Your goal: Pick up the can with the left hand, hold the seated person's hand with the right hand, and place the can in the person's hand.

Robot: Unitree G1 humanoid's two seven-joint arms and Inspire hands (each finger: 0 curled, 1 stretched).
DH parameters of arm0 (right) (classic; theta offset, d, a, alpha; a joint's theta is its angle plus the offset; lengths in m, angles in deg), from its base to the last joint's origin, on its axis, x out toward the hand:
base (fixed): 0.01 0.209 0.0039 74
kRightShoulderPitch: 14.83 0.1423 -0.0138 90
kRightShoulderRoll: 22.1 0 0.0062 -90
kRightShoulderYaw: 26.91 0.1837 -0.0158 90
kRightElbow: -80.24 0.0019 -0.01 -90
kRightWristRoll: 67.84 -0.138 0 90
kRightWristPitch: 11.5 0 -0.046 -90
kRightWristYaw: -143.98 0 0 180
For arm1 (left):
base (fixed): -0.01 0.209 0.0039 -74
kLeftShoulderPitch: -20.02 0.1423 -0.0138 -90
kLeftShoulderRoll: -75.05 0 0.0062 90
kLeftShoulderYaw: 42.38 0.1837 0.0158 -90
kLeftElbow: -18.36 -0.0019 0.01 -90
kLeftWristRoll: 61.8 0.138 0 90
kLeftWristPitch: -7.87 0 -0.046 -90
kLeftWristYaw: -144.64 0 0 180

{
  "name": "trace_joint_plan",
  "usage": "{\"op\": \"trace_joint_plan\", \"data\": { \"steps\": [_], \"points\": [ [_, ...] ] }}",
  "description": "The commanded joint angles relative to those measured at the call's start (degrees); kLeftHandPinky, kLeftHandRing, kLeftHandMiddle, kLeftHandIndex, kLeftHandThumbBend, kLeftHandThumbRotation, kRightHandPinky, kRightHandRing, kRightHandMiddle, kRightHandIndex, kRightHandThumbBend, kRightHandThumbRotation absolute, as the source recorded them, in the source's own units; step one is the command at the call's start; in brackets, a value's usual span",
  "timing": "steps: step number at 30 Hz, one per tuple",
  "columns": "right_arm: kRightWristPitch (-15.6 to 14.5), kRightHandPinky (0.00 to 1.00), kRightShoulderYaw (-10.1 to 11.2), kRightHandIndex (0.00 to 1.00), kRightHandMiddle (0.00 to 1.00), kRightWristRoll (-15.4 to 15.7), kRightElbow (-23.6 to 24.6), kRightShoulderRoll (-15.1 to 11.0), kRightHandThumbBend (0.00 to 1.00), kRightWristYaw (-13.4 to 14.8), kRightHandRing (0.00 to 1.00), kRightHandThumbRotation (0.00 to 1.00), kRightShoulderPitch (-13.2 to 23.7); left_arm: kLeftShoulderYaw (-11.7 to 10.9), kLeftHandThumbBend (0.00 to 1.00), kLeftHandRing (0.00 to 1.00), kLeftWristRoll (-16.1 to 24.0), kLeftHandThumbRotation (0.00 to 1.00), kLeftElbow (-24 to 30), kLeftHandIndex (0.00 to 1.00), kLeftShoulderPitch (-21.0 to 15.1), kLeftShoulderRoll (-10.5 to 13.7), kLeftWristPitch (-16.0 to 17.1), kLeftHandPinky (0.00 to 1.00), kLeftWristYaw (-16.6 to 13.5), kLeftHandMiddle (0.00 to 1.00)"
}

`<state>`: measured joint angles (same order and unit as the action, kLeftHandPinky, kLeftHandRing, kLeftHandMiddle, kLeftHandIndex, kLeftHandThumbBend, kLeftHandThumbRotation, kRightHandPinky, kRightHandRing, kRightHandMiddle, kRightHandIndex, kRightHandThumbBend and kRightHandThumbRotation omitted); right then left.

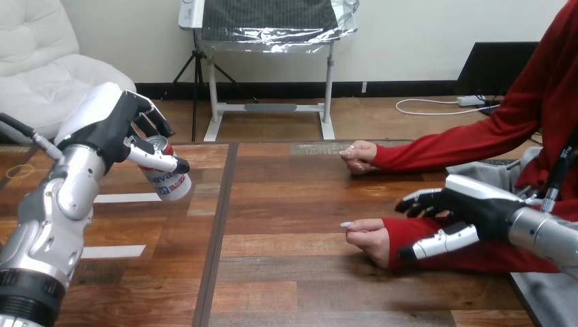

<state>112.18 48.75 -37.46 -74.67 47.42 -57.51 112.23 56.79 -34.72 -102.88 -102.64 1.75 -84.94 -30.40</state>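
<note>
Wooden surface [286,286] is bearing the person's near hand [368,238], the right hand [470,208] is hovering open beside it, and the left hand [112,129] is gripping the can [167,178] at far left.

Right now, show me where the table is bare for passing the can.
Bare: the table's middle, from the can in the left hand across to the person's far hand. Crowded: the right side, where the right hand sits by the person's near hand.

can [168,182] above the table's [286,272] left, person's hands [369,240] on its right.
</note>
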Motion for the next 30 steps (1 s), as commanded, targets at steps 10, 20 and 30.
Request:
{"op": "trace_joint_plan", "data": {
  "steps": [10, 20, 30],
  "points": [
    [-0.63, 0.66, -2.81, 0.80, 0.79, 1.99, -0.23, -2.04, 1.00, 0.09, 0.76, 0.68, 5.73, -1.88, 0.76, 0.39, -0.63, 0.00, 3.45, 0.45, -2.84, 1.15, 0.14, 0.33, -0.22, 0.45],
    [-3.29, 0.65, -3.79, 0.81, 0.80, 2.61, -0.99, -1.79, 1.00, -0.07, 0.75, 0.59, 5.85, -1.86, 0.76, 0.39, -0.52, 0.00, 3.07, 0.45, -2.99, 1.16, 0.10, 0.33, -0.30, 0.45],
    [-5.55, 0.68, -4.77, 0.82, 0.82, 3.33, -0.62, -1.02, 1.00, 0.90, 0.77, 0.38, 5.61, -1.91, 0.76, 0.38, -0.68, 0.00, 2.88, 0.45, -3.17, 1.13, -0.10, 0.32, 0.17, 0.45]
  ]
}}
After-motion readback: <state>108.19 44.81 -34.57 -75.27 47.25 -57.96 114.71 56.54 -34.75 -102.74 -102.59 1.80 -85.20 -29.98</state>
